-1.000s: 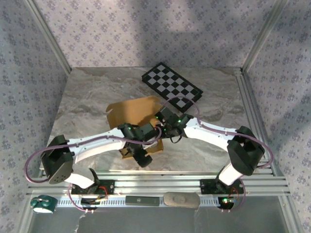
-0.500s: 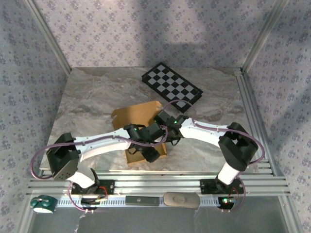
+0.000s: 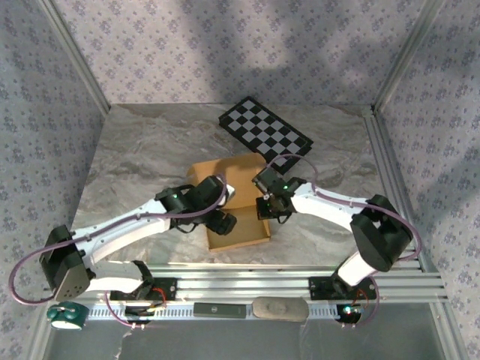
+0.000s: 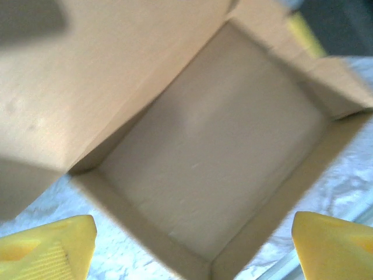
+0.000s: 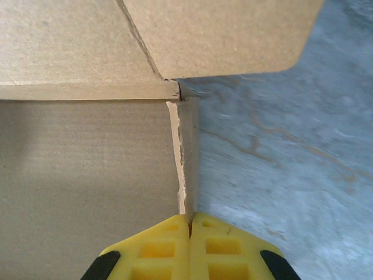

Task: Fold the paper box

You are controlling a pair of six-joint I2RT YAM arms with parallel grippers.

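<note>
My left tool (image 4: 189,249) gapes wide over the shallow tan cardboard box (image 3: 244,229) while my right tool (image 5: 190,219) pinches its side wall.

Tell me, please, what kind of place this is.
Probably a robot test bench in a laboratory. The left arm and the right arm are bolted to a metal rail at the edge of a table, and a checkered board lies near a cardboard box.

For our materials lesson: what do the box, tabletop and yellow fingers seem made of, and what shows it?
Box: tan cardboard, matte; a raw fibrous edge shows at the corner. Tabletop: grey veined marble look, perhaps only a printed surface. Fingers: yellow plastic, apparently; smooth with moulded recesses.
</note>
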